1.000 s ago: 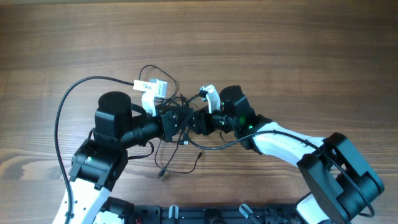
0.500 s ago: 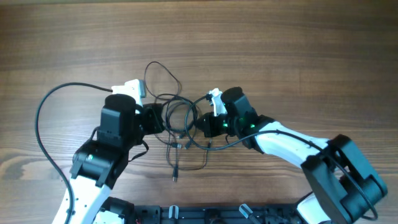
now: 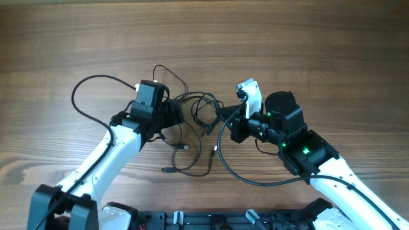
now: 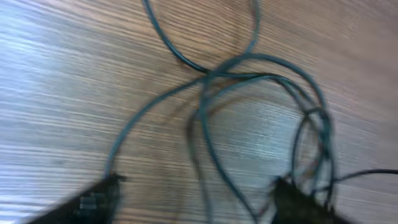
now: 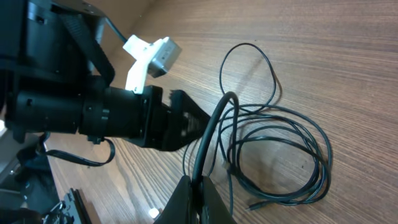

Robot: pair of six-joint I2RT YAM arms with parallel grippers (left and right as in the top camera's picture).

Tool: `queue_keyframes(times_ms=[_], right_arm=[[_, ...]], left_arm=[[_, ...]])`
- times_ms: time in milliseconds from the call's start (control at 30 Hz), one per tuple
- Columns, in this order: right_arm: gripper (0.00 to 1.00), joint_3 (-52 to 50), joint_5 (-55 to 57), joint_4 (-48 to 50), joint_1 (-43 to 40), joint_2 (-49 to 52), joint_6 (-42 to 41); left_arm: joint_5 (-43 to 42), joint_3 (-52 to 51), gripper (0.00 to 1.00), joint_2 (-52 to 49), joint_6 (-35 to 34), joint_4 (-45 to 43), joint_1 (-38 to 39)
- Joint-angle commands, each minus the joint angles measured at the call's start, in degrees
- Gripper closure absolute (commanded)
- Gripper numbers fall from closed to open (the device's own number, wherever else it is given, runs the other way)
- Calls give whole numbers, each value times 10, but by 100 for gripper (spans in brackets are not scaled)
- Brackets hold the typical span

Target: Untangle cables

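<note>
A tangle of thin black cables (image 3: 193, 107) lies on the wooden table between my two grippers, with loose ends trailing toward the front (image 3: 185, 167). My left gripper (image 3: 174, 115) stands open at the tangle's left side. In the left wrist view its fingers (image 4: 93, 198) are wide apart and several strands (image 4: 205, 124) run on the table between them, none gripped. My right gripper (image 3: 222, 115) is shut on one black cable (image 5: 214, 124), which rises from its fingertips (image 5: 199, 198). The coiled loops (image 5: 280, 155) lie flat to its right in the right wrist view.
The left arm (image 5: 87, 109) with its white camera mount (image 5: 152, 57) fills the upper left of the right wrist view, close to the held cable. A thick black arm lead (image 3: 86, 89) loops left of the left gripper, and another (image 3: 239, 172) curves under the right gripper.
My left gripper has opened and let go of the cables. My right gripper has shut on a strand and drawn back to the right, and the tangle has spread out.
</note>
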State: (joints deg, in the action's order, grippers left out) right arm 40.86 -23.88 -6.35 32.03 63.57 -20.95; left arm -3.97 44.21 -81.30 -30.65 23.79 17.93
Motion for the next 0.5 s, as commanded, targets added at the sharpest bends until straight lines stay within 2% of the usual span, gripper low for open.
queue_keyframes(times_ms=[0,67,233,333,400,467], right_arm=[[96,4,-82,26,-2,-2,21],[96,4,-93,57,-2,-2,12],[96,4,-136,125,-2,-2,-18],[96,4,-163,148,-2,-2,-31],[96,4,-164,149,-2,-2,-32],[96,4,-165,153,-2,-2,-32]], left_arm=[[-124,1,14,-6,2,-36,-2],[-185,1,14,-7,4,-57,-2],[-201,1,18,-19,4,-60,-2],[-246,1,19,-20,0,-84,-2],[-252,1,22,-20,-55,-93,-2],[-252,1,30,-20,-92,-93,-2]])
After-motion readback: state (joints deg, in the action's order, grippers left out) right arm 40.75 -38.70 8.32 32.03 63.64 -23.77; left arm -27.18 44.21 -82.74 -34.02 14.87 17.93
